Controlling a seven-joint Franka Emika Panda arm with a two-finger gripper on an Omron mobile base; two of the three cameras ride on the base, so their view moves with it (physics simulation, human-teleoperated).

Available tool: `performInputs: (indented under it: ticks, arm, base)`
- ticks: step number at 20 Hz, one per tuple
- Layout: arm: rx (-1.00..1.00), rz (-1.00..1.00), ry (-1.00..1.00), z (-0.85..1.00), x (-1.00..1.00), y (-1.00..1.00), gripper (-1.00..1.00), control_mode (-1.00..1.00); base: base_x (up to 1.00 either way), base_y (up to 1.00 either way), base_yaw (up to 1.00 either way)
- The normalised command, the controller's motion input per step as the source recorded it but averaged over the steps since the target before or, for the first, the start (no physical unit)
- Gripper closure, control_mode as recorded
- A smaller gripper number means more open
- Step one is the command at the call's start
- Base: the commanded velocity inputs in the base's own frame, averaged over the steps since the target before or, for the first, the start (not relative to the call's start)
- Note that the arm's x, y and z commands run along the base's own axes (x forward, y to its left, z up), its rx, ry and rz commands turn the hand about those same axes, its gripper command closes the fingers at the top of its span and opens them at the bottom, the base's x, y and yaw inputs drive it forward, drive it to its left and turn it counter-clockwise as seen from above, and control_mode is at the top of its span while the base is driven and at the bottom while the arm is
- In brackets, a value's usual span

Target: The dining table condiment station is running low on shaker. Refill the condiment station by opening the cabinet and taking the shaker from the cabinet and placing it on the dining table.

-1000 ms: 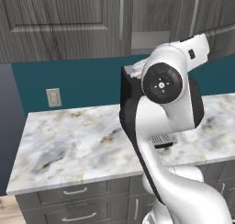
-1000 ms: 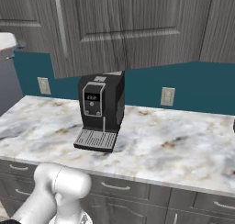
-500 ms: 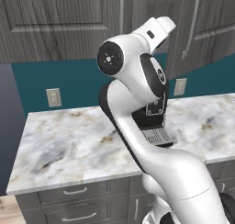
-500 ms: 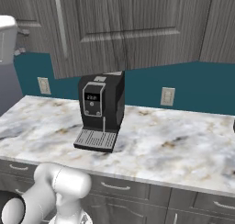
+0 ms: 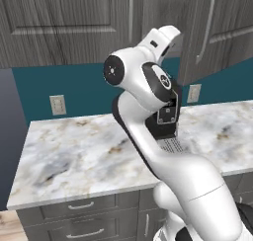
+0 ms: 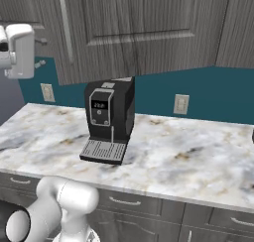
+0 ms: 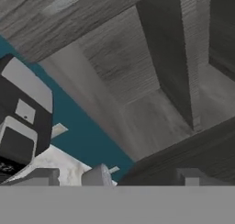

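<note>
The arm (image 5: 148, 116) rises from the lower right of the left base view and bends up toward the cabinet (image 5: 64, 25), with the hand raised about level with the cabinet's lower edge. In the right base view the white hand shows at the upper left edge, level with the bottom of a cabinet door.

Gripper (image 7: 142, 177): the fingertips (image 7: 98, 176) sit low in the hand view, largely cut by the bottom of the frame. They stand wide apart, with nothing between them.

Cabinet: one door (image 5: 217, 32) stands swung outward, seen at the upper right of the left base view, its slim bar handle (image 5: 207, 22) visible. The neighbouring doors appear closed. The hand view looks up and into the cabinet: a grey wood-grain floor panel, a horizontal shelf (image 7: 183, 58) and a dark recess to the right. The interior part that is visible holds no discernible object.

Shaker: its position cannot be told from these views.

Below the cabinet lies a marble counter (image 6: 188, 156) against a teal wall (image 6: 213, 92). A black coffee machine (image 6: 109, 119) stands on the counter; in the left base view it is mostly hidden behind the arm. Wall outlets (image 6: 181, 104) are set in the teal wall on either side of the machine. Grey drawers (image 5: 79, 213) run beneath the counter.
</note>
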Motion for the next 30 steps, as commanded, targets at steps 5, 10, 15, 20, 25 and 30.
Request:
performInputs:
  ticks: [5, 10, 15, 20, 25, 30]
  arm:
    - [-0.04, -0.02, 0.09, -0.08, 0.09, -0.49, -1.00, -1.00]
    - [-0.04, -0.03, 0.02, -0.19, -0.26, -0.38, -1.00, -1.00]
    - [-0.04, -0.06, -0.02, -0.22, -0.98, -0.25, -1.00, -1.00]
    - [0.01, -0.09, 0.00, -0.15, -0.94, -0.56, -1.00, -1.00]
    - [0.02, -0.06, 0.02, -0.05, -0.64, -0.69, -1.00, -1.00]
    - [-0.26, 0.03, -0.02, 0.00, -0.31, 0.73, -1.00, -1.00]
  base:
    - [0.00, 0.00, 0.00]
    - [0.00, 0.00, 0.00]
    - [0.00, 0.00, 0.00]
    - [0.00, 0.00, 0.00]
    - [0.00, 0.00, 0.00]
    - [0.00, 0.00, 0.00]
